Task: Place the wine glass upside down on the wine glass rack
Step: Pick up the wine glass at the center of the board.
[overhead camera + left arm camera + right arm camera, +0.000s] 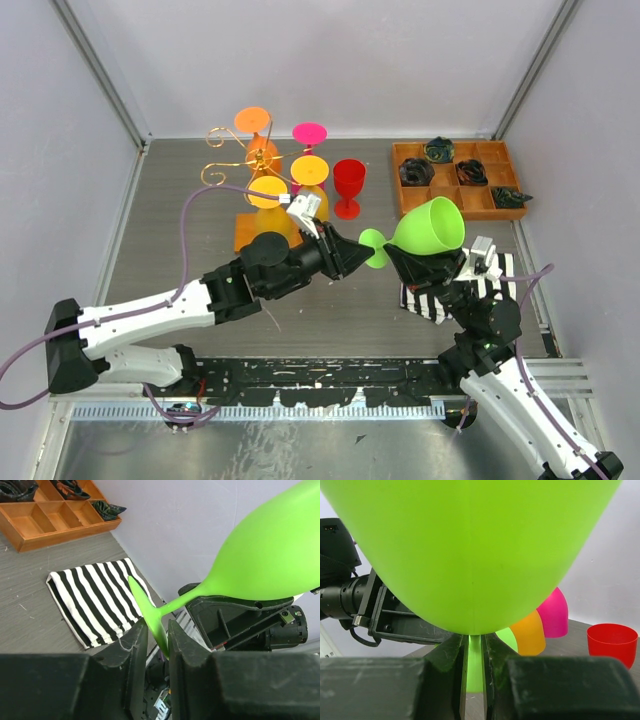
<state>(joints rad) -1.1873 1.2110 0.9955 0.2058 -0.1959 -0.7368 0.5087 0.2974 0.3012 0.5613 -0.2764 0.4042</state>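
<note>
Grey bench (180,210), pale walls: at 11 o'clock stands the gold-wire wine glass rack (247,235) on an orange-brown wooden base. Mid-bench, the left gripper (157,630) narrowly brackets the foot of the lime-green plastic wine glass (432,228), contact unclear. The glass hangs airborne, bowl toward 2 o'clock, and the right gripper (475,645) clamps its stem.

Upper right, a wooden tray (480,200) holds dark bundles (416,172), a red cup (349,185) stands centre, and a striped cloth (420,300) lies lower right on the desk (180,230).
</note>
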